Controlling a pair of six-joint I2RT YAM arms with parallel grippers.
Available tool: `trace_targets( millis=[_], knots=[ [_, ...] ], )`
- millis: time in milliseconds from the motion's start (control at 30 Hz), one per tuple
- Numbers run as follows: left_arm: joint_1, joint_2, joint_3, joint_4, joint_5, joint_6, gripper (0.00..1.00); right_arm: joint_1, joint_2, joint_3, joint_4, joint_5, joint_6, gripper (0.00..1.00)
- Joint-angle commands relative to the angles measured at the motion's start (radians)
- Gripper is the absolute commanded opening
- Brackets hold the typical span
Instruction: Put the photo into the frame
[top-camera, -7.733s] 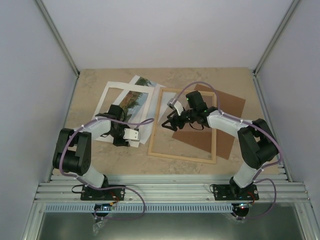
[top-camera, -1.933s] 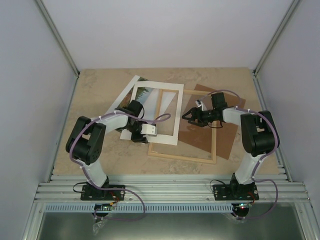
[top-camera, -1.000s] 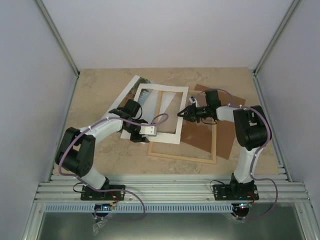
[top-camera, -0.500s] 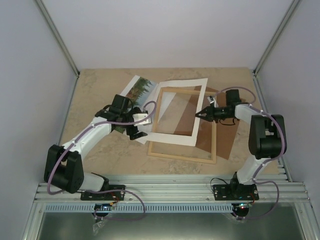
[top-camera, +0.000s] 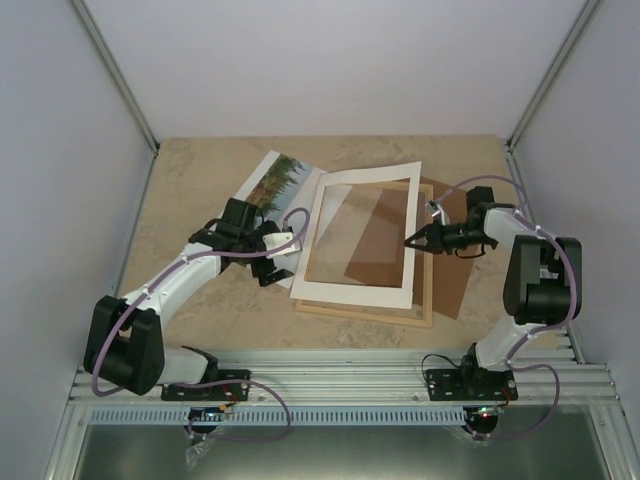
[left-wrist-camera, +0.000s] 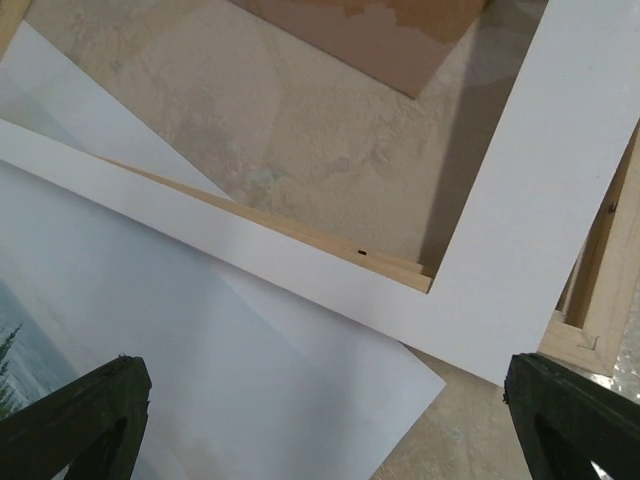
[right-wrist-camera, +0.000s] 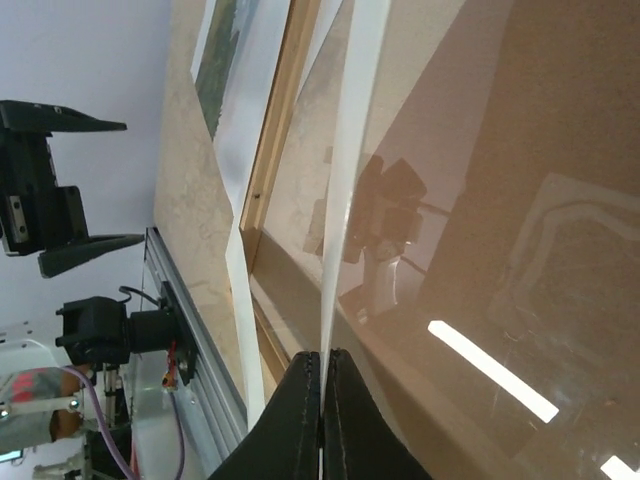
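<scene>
Frame (top-camera: 365, 313) flat on counter (top-camera: 190, 180) w/ white mat (top-camera: 350, 293) lying askew on top, L hand (top-camera: 277, 258) spread wide by mat's L edge, R hand (top-camera: 410, 240) pinched shut on mat's R edge, photo (top-camera: 278, 180) beyond at far L, partly under mat.

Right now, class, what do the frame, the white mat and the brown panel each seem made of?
By the look: the frame is probably bare pale wood, matte, in thin slats; the white mat is likely card, flat and matte with a clean-cut window; the brown panel seems fibreboard, an even dull brown with no grain visible.
</scene>
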Motion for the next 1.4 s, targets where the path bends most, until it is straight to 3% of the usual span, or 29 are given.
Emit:
trace_targets(
  millis=[0,267,633,1367],
  knots=[
    [0.003,0.012,0.000,0.040,-0.005,-0.009,0.99,-0.039,-0.020,-0.018,-0.033,0.048,-0.062,0.01],
    [0.003,0.025,0.004,0.035,-0.013,0.007,0.99,-0.093,0.028,0.033,-0.120,0.135,-0.131,0.01],
    [0.003,0.047,0.010,0.032,-0.013,0.018,0.99,-0.095,0.095,0.101,-0.191,0.137,-0.195,0.01],
    [0.003,0.074,0.009,0.040,-0.022,0.038,0.99,-0.073,0.134,0.023,-0.082,0.109,-0.028,0.01]
  ],
)
